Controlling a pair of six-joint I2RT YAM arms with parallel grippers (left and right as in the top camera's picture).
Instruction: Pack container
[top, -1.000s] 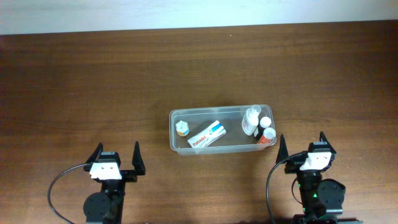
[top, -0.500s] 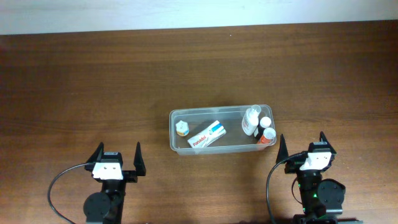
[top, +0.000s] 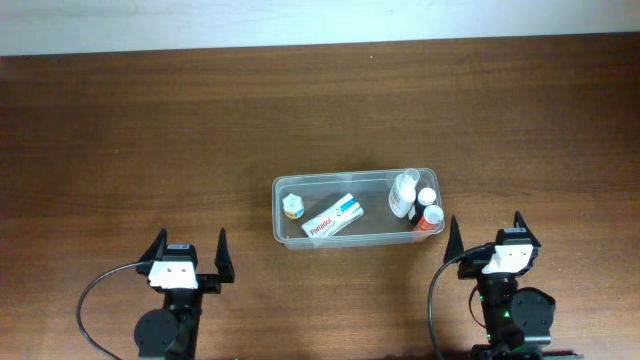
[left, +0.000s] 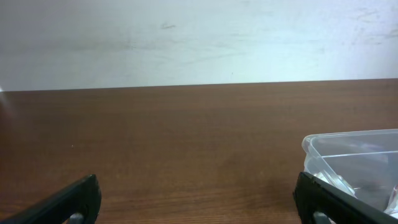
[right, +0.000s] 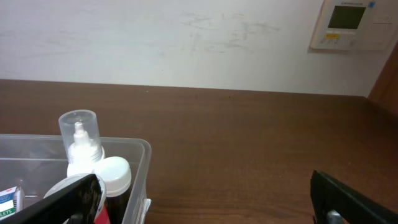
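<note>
Clear shallow rimmed container (top: 350, 175) held bottles (top: 404, 195) and box (top: 335, 216), left tool (top: 190, 245), right tool (top: 484, 228) near it gaped wide, empty

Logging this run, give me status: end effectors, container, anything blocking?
Both open, empty: left end effector, right end effector. In the container: box, bottles. Nothing in the way.

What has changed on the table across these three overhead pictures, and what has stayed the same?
The left gripper edged very slightly to the right early in the second, then held. It is open and took hold of nothing. The right gripper, also open, did not move. The container, with the box and the bottles in it, lies as it did.
</note>
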